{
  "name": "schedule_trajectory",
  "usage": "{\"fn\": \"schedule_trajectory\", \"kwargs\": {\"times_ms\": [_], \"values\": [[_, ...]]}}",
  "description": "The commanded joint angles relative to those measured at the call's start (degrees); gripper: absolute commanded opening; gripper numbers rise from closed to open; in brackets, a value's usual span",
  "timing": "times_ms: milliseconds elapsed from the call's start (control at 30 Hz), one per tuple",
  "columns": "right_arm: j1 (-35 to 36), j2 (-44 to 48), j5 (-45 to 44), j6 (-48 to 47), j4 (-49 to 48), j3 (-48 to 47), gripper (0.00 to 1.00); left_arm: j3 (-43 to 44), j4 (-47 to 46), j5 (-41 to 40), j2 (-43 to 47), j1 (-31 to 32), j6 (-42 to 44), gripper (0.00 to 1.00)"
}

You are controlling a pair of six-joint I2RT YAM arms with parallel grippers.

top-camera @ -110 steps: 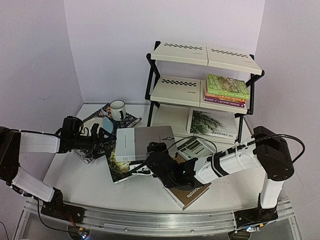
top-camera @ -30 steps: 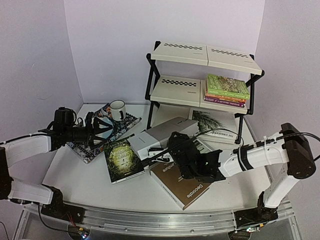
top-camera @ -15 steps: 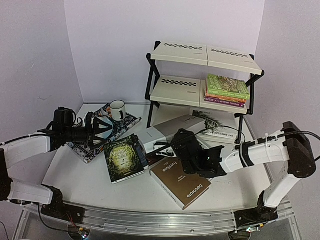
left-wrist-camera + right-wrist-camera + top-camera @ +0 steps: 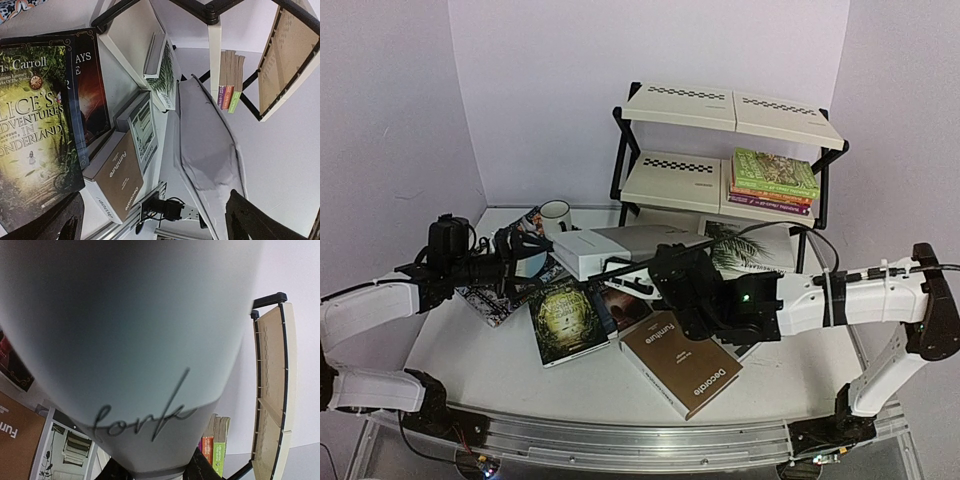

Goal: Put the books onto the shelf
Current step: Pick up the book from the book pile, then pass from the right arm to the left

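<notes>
The grey-white book (image 4: 615, 248) is in the air over the counter (image 4: 480, 370), near the shelf (image 4: 675, 180) but not on it. My right gripper (image 4: 665, 272) is clamped on its edge. A small stack (image 4: 775, 178) sits on the middle tier, and the palm-leaf book (image 4: 745, 245) looks to be on the bottom one. So I'd call it under halfway. The Alice book (image 4: 563, 318), a dark book (image 4: 620, 305) and the brown "Decorate" book (image 4: 685, 362) lie flat on the counter. The left gripper (image 4: 525, 258) hangs beside them, jaws wide apart and holding nothing.
</notes>
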State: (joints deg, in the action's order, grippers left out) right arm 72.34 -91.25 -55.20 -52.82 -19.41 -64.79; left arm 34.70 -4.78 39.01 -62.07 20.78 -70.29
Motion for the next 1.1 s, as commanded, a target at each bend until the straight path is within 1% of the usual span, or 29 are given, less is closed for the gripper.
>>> {"fn": "schedule_trajectory", "kwargs": {"times_ms": [0, 167, 367, 433, 600, 767, 967, 1067], "values": [[0.62, 2.23, 1.46, 7.34, 4.38, -4.27, 0.29, 2.43, -3.76, -5.21, 1.55, 2.44, -10.14, 1.0], [1.47, 1.46, 1.47, 7.22, 4.73, -5.08, 0.29, 3.41, -4.06, -9.09, 3.97, 3.91, -13.22, 1.0], [1.63, -0.09, 0.84, 7.3, 4.78, -5.56, 0.29, 1.98, -4.28, -15.64, 10.93, 4.1, -19.03, 1.0], [1.74, -0.55, 0.87, 7.63, 4.8, -5.75, 0.28, 1.22, -4.29, -16.61, 12.25, 4.11, -21.22, 1.0], [1.85, -1.64, 1.15, 8.62, 4.81, -6.64, 0.28, 2.02, -4.3, -15.31, 10.55, 4.91, -22.83, 1.0], [1.92, -2.88, 1.42, 9.02, 4.77, -7.85, 0.28, 2.39, -4.22, -15.5, 8.66, 6.56, -24.89, 1.0], [2.18, -4.61, 0.19, 8.4, 4.75, -8.77, 0.28, 1.19, -3.84, -16.75, 8.91, 6.91, -26.34, 1.0], [2.64, -4.51, 1.1, 8.5, 4.74, -8.86, 0.28, 0.85, -3.86, -16.58, 7.96, 6.92, -26.63, 0.99]]}}
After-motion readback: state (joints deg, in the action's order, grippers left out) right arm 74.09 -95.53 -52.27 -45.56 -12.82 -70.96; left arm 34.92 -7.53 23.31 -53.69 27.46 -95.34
